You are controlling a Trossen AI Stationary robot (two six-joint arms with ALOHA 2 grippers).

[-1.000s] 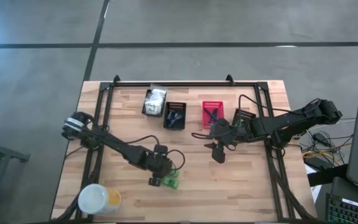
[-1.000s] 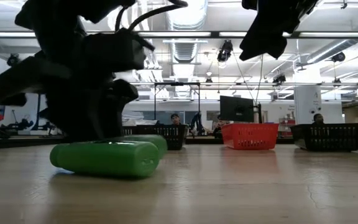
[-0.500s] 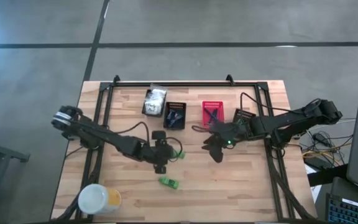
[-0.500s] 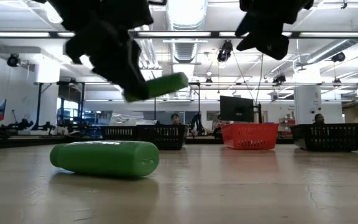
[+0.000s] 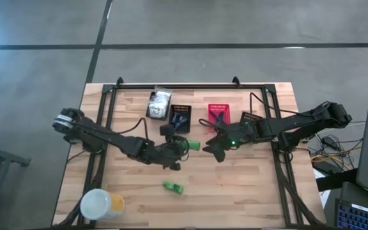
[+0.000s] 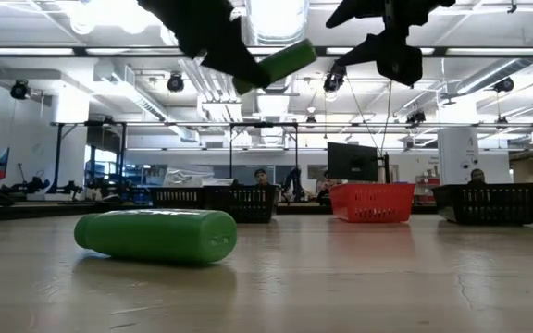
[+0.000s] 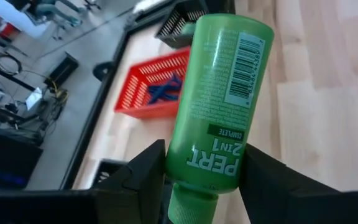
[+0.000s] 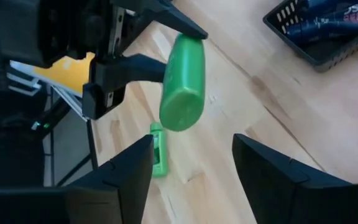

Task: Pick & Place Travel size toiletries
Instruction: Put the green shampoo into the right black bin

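Note:
Two small green bottles show. My left gripper [image 5: 179,148] is shut on one green bottle [image 7: 219,106], held in the air over the table's middle [image 5: 189,145] [image 6: 276,63]. The second green bottle [image 5: 173,187] lies on its side on the table nearer the front [image 6: 155,236] [image 8: 159,155]. My right gripper [image 5: 211,151] [image 8: 191,171] hangs open just right of the held bottle, its fingers pointing at the bottle's base [image 8: 182,115], apart from it. My left gripper pinches the green bottle between its two fingers [image 7: 143,169] at the lower body just above the cap [image 7: 204,165]. The fingers come from the table's left and lie along the bottle. It is lifted clear and sticks out ahead of the fingertips, base end tilted upward [image 6: 299,51].
Along the far side stand a black basket of white packets [image 5: 158,104], a black basket with dark items [image 5: 179,118] [image 8: 328,31], a red basket [image 5: 219,116] [image 7: 157,93] and another black basket [image 5: 251,119]. A white-and-yellow tub [image 5: 101,204] sits at the near left corner.
My left gripper, down at the two green bottles near the front a second ago, has risen with one of them and carried it toward the far side and the right, up to my right gripper. The other bottle stayed on the table. My right gripper drifted slightly left.

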